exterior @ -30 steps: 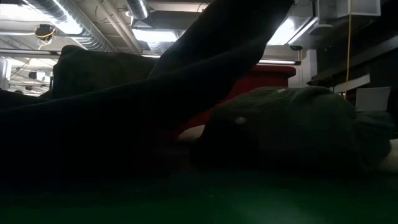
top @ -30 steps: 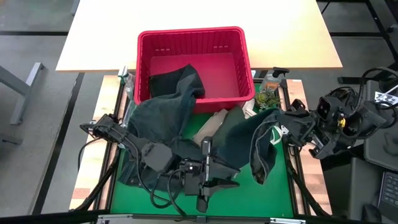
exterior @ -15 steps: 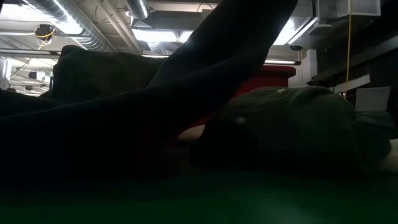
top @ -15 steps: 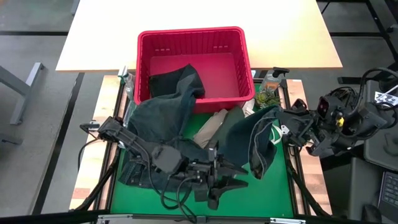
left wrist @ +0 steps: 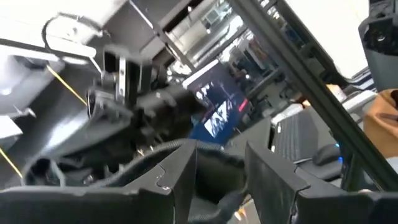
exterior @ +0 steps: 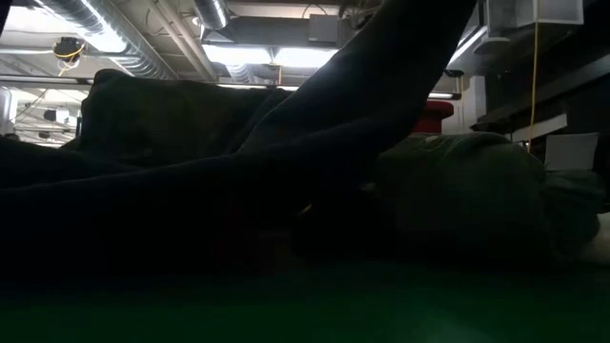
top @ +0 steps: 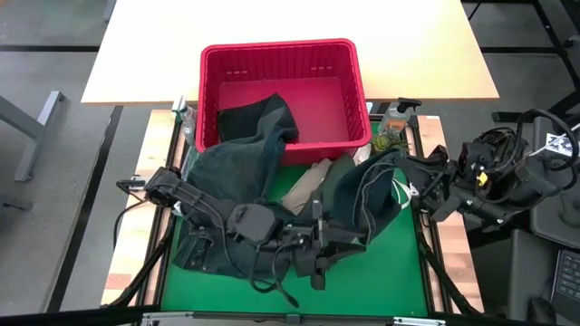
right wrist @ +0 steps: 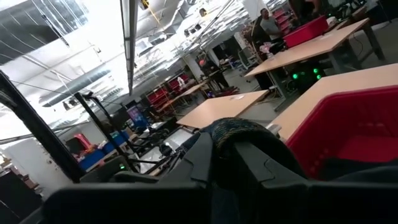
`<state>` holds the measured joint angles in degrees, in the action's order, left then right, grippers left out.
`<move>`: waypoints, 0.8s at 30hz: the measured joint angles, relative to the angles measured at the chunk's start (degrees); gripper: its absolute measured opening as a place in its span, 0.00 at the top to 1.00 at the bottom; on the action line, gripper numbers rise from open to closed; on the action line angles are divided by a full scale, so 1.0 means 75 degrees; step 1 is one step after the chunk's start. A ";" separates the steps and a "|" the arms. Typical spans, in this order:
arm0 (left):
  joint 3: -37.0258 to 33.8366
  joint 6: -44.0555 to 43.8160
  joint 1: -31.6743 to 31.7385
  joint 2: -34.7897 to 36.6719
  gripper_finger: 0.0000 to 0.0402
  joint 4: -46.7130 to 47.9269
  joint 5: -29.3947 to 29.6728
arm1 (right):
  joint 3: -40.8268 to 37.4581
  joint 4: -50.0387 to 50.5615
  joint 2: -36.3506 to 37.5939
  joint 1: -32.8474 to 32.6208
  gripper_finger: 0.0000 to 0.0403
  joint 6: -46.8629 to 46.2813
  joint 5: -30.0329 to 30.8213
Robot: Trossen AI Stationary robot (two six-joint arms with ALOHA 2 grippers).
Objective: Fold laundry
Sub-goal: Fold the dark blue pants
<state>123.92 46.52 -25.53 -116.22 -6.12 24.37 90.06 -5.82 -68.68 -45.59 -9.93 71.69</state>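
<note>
Laundry lies in two places — a dark garment (top: 249,154) draped over the red basket (top: 281,56), an olive-green shirt (top: 358,204) on the green mat (top: 381,281). My right gripper (right wrist: 225,163) pinches shirt cloth; only my left wrist view shows my left gripper (left wrist: 221,171) parted around cloth.

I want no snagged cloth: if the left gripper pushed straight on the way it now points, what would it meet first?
Probably the dark green garment. The left gripper is held above the green mat, pointing toward the right arm, and the cloth sits right ahead; its wrist view shows fabric between the fingers.
</note>
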 joint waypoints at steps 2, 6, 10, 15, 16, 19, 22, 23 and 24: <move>0.0000 -0.0275 0.0076 0.0000 0.67 0.0240 -0.0001 | 0.0000 -0.0011 -0.0028 0.0014 0.92 0.0000 0.0039; 0.0000 -0.0810 0.0163 0.0000 0.67 0.0769 0.0007 | 0.0000 0.0050 -0.0065 0.0192 0.92 0.0002 0.0032; 0.0000 -0.1105 0.0139 0.0000 0.67 0.0996 0.0105 | 0.0000 0.0046 -0.0071 0.0199 0.92 0.0022 0.0036; 0.0000 -0.1136 0.0025 0.0000 0.67 0.1169 0.0597 | 0.0000 0.0050 -0.0068 0.0197 0.92 0.0189 0.0027; 0.0000 -0.1138 0.0024 0.0000 0.67 0.1186 0.0693 | 0.0000 0.0048 -0.0068 0.0183 0.92 0.0187 0.0025; 0.0000 -0.1160 0.0120 0.0000 0.67 0.1188 0.0823 | 0.0000 0.0044 -0.0069 0.0182 0.92 0.0184 0.0024; 0.0000 -0.1580 0.0235 0.0000 0.69 0.1323 0.0899 | 0.0000 0.0047 -0.0117 0.0182 0.92 0.0184 0.0027; 0.0000 -0.1829 0.0264 0.0000 0.72 0.1431 0.0901 | 0.0000 0.0066 -0.0128 0.0182 0.92 0.0184 0.0024; 0.0000 -0.2106 0.0280 0.0000 0.76 0.1553 0.0898 | 0.0000 0.0158 -0.0132 0.0182 0.92 0.0182 0.0020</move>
<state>123.92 30.72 -23.42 -116.22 5.53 31.11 90.06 -4.64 -69.67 -44.23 -8.57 71.84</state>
